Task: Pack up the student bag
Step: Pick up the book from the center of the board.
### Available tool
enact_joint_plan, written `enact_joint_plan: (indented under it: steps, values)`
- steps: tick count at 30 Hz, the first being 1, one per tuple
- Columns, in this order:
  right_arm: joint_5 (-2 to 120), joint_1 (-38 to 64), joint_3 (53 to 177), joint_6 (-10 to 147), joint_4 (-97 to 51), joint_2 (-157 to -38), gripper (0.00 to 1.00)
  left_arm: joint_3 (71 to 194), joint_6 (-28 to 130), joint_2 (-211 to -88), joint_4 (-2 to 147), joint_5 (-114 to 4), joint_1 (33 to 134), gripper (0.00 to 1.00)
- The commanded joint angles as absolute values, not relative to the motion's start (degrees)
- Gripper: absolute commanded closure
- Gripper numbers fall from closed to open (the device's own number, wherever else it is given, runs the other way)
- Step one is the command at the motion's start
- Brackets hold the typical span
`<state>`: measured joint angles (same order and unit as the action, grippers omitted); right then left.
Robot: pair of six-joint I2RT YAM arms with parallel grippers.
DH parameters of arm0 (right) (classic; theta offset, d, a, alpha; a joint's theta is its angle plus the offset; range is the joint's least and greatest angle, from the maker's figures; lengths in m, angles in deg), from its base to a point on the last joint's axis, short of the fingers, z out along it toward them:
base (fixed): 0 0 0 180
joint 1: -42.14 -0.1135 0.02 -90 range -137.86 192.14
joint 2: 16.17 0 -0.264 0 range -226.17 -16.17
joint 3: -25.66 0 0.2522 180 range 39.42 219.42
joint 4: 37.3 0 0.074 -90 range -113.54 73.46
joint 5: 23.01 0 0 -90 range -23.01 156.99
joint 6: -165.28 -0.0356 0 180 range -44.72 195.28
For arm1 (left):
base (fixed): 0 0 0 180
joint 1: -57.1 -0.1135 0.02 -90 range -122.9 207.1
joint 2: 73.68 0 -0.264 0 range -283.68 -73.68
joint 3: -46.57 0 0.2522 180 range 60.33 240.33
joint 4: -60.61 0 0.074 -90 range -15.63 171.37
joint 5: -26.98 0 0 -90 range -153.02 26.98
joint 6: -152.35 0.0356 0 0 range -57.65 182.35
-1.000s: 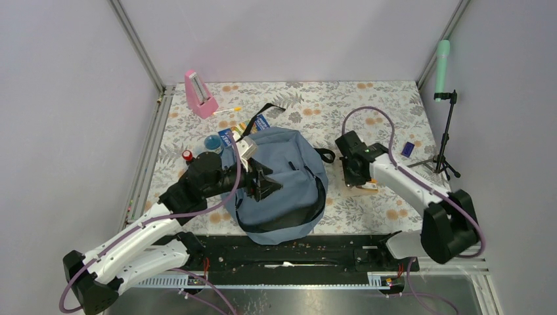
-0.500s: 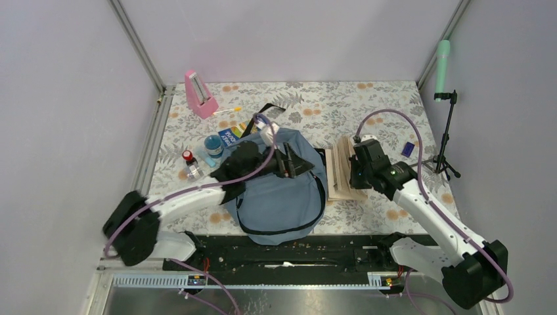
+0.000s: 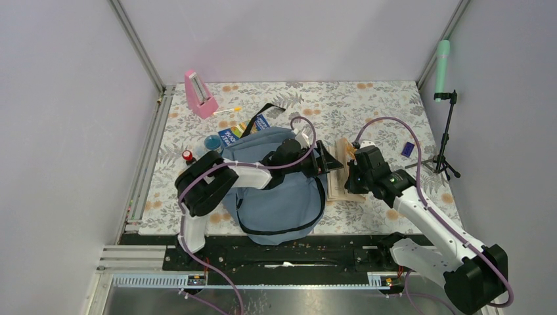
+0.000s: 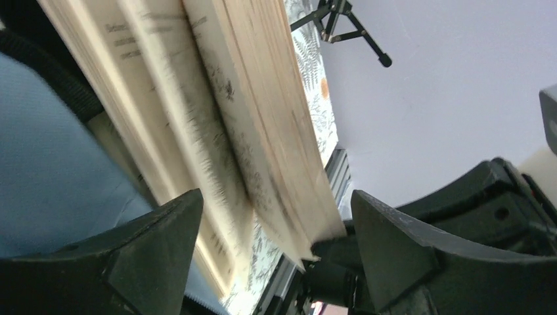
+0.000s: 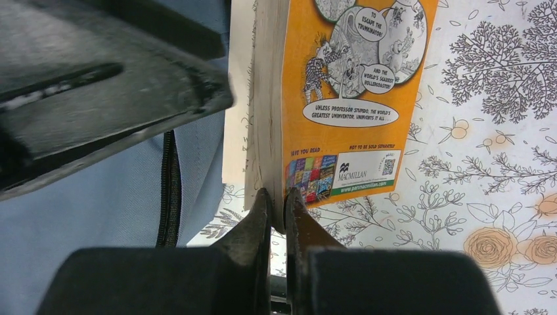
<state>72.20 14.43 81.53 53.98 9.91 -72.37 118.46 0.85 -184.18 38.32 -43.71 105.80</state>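
Right pincer [image 5: 279,203]: clamped on 1 edge of the orange paperback [image 5: 355,79], just beside the student bag [image 3: 282,197], which lies mid-counter [image 3: 368,105]. Left pincer [image 4: 274,200]: apart, straddling the fanned pages. You should close the left on the whole page block before steering toward the bag; loose pages would likely splay.

student bag [image 3: 282,205]: 1 | book [image 5: 355,111]: 1 | pink metronome [image 3: 199,94]: 1 | red-capped bottle [image 3: 188,156]: 1 | tripod [image 3: 445,157]: 1
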Motion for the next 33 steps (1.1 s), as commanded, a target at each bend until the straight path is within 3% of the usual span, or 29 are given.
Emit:
enact_joint_plan:
  steps: [1, 11, 19, 30, 33]
  values:
    - [69.9, 14.5, 82.2, 53.3, 5.6, -70.6, 1.0, 124.4, -2.5, -187.5, 31.0, -42.5, 106.9, 0.18]
    - [69.0, 14.5, 82.2, 53.3, 5.5, -70.5, 1.0, 130.0, -1.6, -193.7, 35.2, -41.4, 107.1, 0.26]
    - [68.0, 14.5, 82.8, 53.3, 6.2, -70.3, 1.0, 132.6, -0.9, -195.3, 38.0, -41.2, 107.2, 0.53]
    - [68.8, 14.4, 83.4, 54.9, 9.3, -68.2, 0.38, 133.1, -1.7, -196.4, 37.4, -40.7, 107.3, 0.71]
    - [71.0, 14.5, 84.0, 55.1, 10.9, -67.3, 0.28, 132.9, -2.0, -196.6, 36.9, -40.7, 107.3, 0.82]
